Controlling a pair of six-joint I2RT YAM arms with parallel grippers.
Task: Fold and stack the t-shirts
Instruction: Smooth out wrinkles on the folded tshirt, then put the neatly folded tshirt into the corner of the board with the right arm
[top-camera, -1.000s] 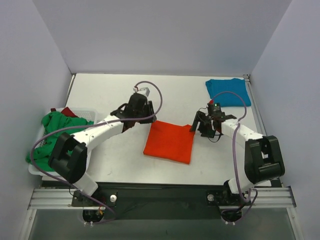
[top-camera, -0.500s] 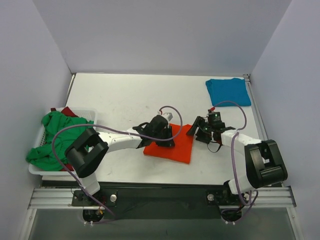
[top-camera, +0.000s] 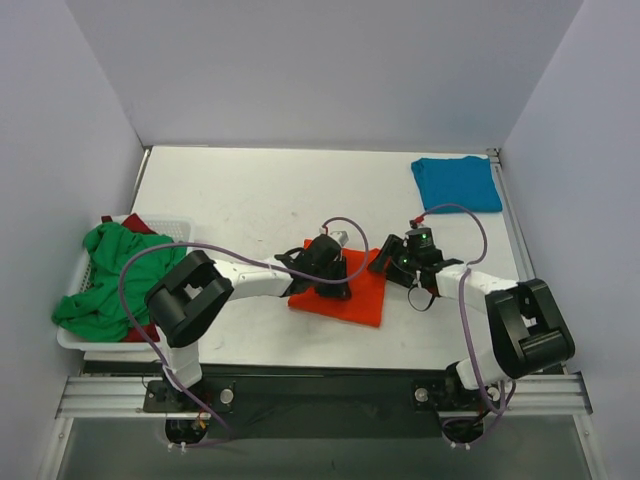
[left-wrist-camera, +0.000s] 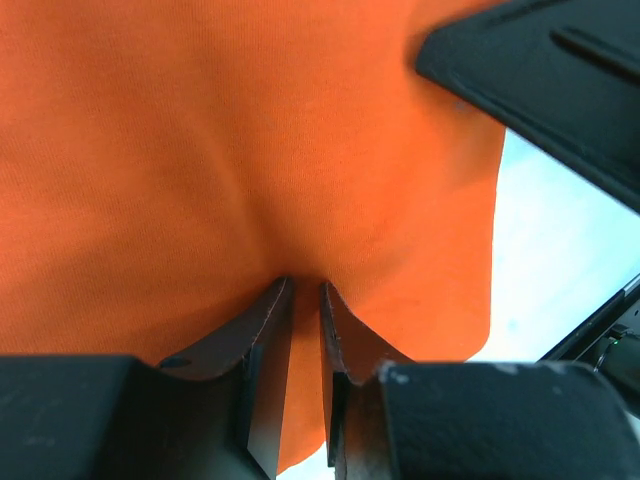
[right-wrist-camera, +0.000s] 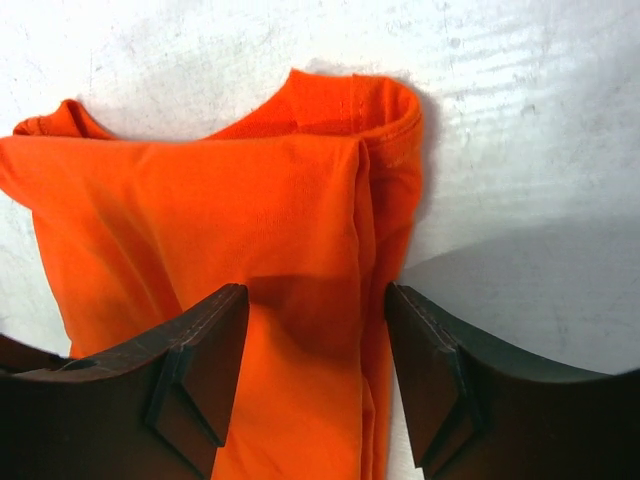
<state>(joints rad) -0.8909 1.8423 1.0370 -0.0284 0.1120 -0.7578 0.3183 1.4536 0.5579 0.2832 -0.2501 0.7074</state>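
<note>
- Pinching cloth w/ the left claw (left-wrist-camera: 303, 295): fingers nearly together, a pucker of the orange-red t-shirt (top-camera: 350, 300) caught between the tips, so it holds a bit of the top layer.
- Right claw (right-wrist-camera: 315, 290) is wide, jaws standing either side of the folded edge just below the collar (right-wrist-camera: 340, 100); nothing gripped yet.
- Orange-red t-shirt lies folded at mid-table (top-camera: 230, 190). Left claw is at about its middle, right claw at its 2 o'clock corner.
- Teal t-shirt (top-camera: 456, 183) lies folded flat at approx 1 o'clock of the table, well apart from both claws.
- Green t-shirt (top-camera: 105, 275) and dark red t-shirt (top-camera: 137, 224) sit crumpled in the white basket (top-camera: 175, 225) at 9 o'clock.
- Handling, my read: thin soft knit, light, zero stiffness. It will sag and drape from any hold, and the layers can slide apart.
- A shallow pinch prob lifts only the top layer, so the fold could open up.
- Best hold imo: thick doubled edges or corners, both claws at once and spread apart, biting through all layers. Right side nr the collar seam looks like the firmest spot.
</note>
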